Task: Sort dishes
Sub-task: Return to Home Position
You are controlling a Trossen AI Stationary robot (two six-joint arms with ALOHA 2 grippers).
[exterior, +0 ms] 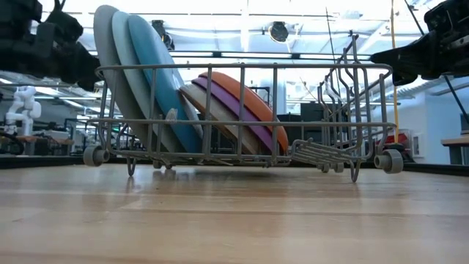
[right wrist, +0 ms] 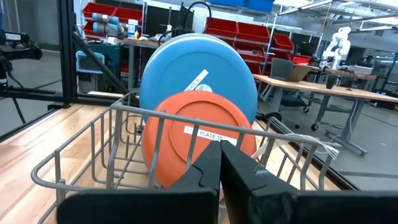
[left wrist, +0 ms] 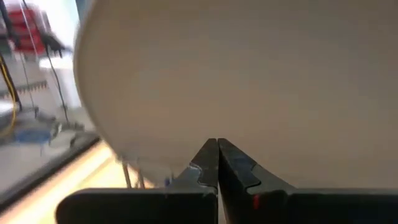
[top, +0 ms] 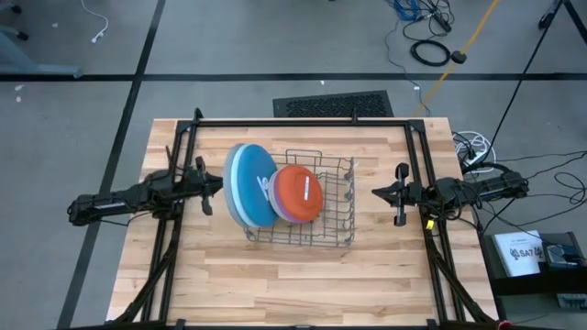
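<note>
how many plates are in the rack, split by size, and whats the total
large plates: 3 (grey plate, light blue plate, darker blue plate)
small plates: 3 (beige-grey plate, purple plate, orange-red plate)
total: 6 plates, all standing on edge in the dish rack

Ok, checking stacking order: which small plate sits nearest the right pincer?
The orange-red round plastic plate, outermost of the small ones; the purple plate and beige-grey plate lean behind it.
</note>
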